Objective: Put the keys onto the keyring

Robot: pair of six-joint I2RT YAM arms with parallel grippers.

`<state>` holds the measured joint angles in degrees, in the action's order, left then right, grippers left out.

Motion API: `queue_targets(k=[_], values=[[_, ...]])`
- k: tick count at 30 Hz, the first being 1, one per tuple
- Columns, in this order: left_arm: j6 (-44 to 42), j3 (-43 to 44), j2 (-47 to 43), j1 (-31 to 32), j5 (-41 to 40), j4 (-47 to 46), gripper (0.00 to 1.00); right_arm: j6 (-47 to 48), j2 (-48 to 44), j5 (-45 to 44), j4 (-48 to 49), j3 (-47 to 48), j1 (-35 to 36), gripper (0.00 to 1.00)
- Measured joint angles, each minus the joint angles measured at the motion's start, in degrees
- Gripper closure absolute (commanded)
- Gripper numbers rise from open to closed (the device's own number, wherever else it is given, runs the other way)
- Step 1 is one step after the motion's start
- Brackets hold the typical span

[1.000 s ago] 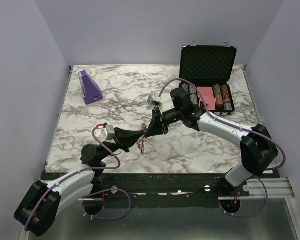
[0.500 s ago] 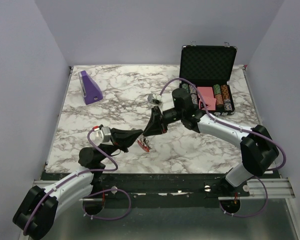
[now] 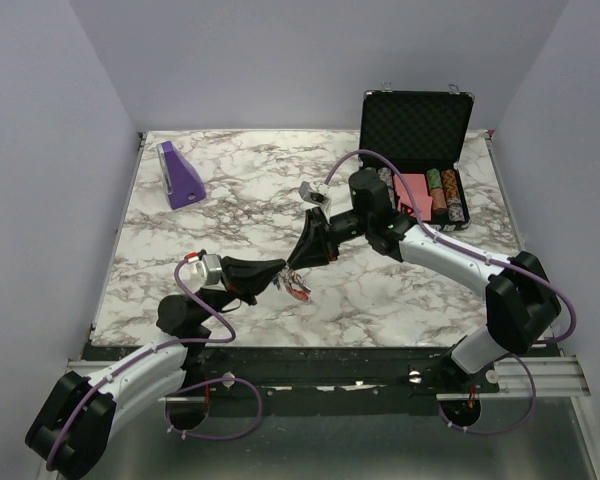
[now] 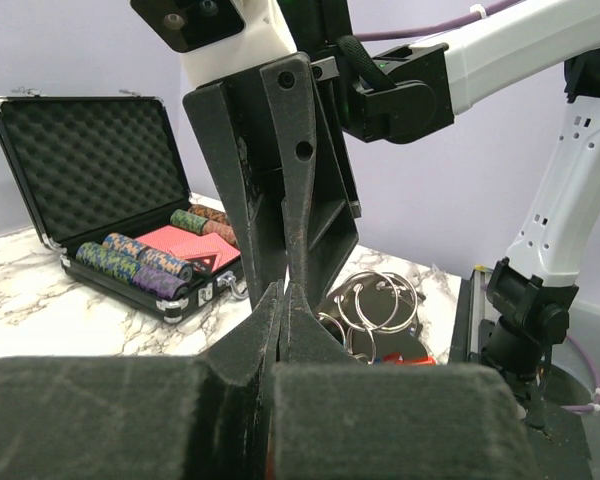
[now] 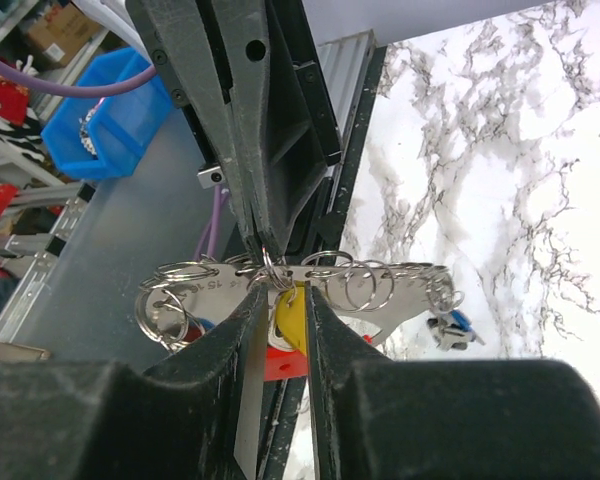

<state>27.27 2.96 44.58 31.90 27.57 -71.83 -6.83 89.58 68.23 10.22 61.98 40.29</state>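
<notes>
The keyring (image 5: 380, 281) is a flat grey metal tag carrying several thin rings, with a red piece (image 5: 280, 362) under it. My left gripper (image 5: 264, 250) is shut on its top edge and holds it above the table. The yellow key (image 5: 292, 312) hangs from a ring between the parted fingers of my right gripper (image 5: 280, 300). A blue key (image 5: 458, 325) dangles at the tag's right end. In the left wrist view, my left gripper (image 4: 283, 292) is shut, with the keyring (image 4: 380, 302) just right of it. From above, the left gripper (image 3: 283, 272) and right gripper (image 3: 300, 264) meet over the keyring (image 3: 298, 287).
An open black case (image 3: 415, 120) with poker chips and a red card deck stands at the table's back right. A purple wedge (image 3: 180, 175) lies at the back left. The marble table (image 3: 400, 300) ends at a metal rail in front. A blue bin (image 5: 100, 130) sits beyond the table.
My right gripper's fingers have parted from shut and the right wrist has risen a little. The left gripper, still shut, has risen slightly, and the keyring has swung at its tip.
</notes>
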Motion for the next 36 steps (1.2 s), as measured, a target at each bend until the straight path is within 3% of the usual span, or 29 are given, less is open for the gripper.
queue_targets(k=[10,15,19,25,30,36], values=[[0.07,0.00,1.49,0.00,0.04,-0.87,1.00,-2.67,0.00,1.51,2.32,0.00,0.28,0.71],[0.26,0.00,2.10,0.00,0.07,-1.90,1.00,-2.27,0.00,1.51,2.32,-0.02,0.37,0.80],[0.44,0.00,2.10,0.09,0.07,-2.27,1.00,-0.76,0.00,1.55,1.95,0.00,0.55,0.99],[0.68,0.00,2.16,0.09,0.09,-2.14,0.99,3.61,0.00,1.77,-1.57,1.20,0.66,0.99],[0.68,0.02,-0.74,0.09,-0.15,0.15,0.46,14.67,0.04,0.66,-16.52,7.85,1.22,0.99],[-1.73,0.76,-20.24,0.09,-5.64,21.94,0.05,32.13,3.50,-6.38,-41.38,23.15,1.62,0.99]])
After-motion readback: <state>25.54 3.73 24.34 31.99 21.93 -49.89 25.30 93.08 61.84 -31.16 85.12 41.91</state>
